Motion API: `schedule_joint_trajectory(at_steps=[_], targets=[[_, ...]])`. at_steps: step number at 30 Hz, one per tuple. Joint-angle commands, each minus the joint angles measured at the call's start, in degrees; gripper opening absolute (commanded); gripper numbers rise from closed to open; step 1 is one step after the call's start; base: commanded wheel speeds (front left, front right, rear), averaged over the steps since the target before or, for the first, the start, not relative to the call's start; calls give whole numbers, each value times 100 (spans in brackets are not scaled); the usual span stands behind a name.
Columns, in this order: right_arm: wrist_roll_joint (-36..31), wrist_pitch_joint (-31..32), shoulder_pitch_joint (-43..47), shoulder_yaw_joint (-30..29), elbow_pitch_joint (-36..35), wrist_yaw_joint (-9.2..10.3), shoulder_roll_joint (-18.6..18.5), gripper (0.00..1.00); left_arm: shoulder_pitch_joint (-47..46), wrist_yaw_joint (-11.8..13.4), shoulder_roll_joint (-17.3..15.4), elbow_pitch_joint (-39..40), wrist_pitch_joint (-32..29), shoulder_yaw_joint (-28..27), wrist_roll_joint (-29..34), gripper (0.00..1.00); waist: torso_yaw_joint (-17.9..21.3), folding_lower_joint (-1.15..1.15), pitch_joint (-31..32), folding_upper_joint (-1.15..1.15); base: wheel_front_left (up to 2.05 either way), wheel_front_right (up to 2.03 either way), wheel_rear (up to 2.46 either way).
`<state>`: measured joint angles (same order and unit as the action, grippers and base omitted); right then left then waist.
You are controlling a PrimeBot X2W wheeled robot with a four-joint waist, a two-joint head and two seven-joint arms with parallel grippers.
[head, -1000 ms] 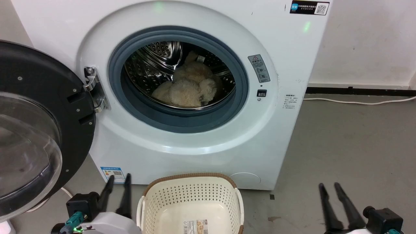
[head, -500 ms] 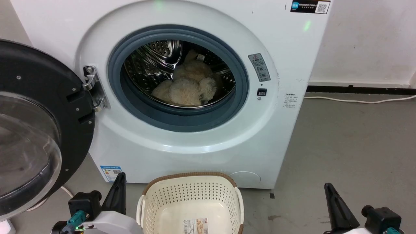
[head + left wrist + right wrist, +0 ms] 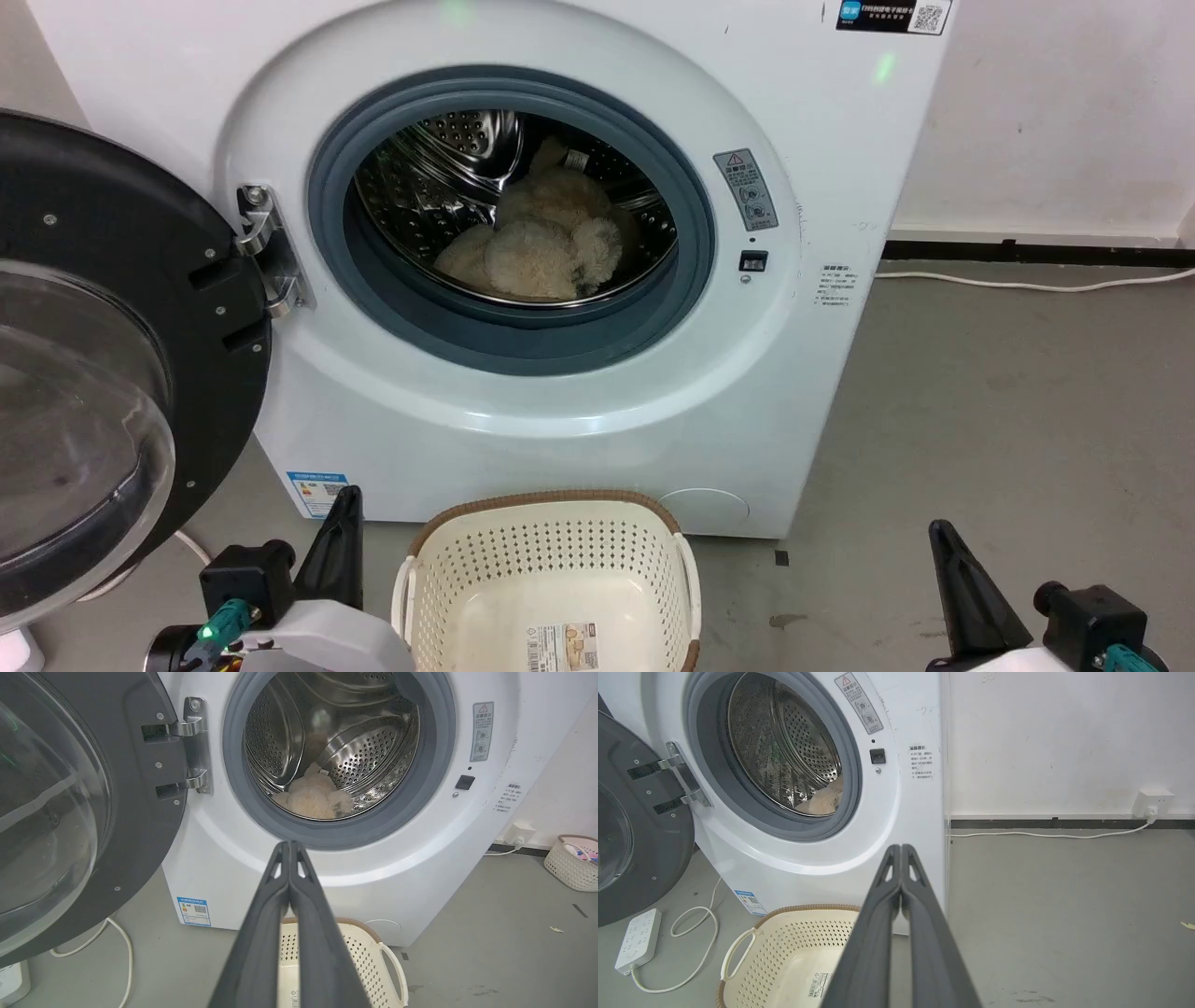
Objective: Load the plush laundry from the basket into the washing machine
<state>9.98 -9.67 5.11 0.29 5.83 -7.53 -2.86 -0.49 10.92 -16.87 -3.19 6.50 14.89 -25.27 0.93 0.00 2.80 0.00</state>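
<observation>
Left gripper [image 3: 347, 504] and right gripper [image 3: 941, 537] have just closed, both empty. The plush toy [image 3: 537, 252] lies inside the washing machine [image 3: 560, 411] and the basket [image 3: 551, 499] holds nothing, so loading looks done.

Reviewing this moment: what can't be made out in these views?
Plush: right wrist view, mostly hidden behind the gasket.
Basket: head view, near side cut off by the bottom edge.
Basket label: head view, print too small.
Door: head view, left part cut off by the edge.

plush laundry [image 3: 537, 250] inside washing machine [image 3: 597, 439] drum [image 3: 420, 187]; basket [image 3: 551, 546] on floor [image 3: 980, 392] before machine; door [image 3: 112, 233] open at left; left gripper [image 3: 349, 495], right gripper [image 3: 937, 528] flank basket.
</observation>
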Motion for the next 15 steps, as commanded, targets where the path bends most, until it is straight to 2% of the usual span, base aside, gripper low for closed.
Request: schedule_joint_trajectory(at_steps=[1, 15], targets=[[-62, 26, -92, -5, -49, 1, 0, 0, 11, -54, 59, 40, -27, -69, 109, 0, -2, 0, -5, 0, 0, 0, 0], [-189, 153, -148, -8, -121, 1, 0, 0, 16, -194, 240, 78, -111, -261, 436, 0, -14, 0, -42, 0, 0, 0, 0]])
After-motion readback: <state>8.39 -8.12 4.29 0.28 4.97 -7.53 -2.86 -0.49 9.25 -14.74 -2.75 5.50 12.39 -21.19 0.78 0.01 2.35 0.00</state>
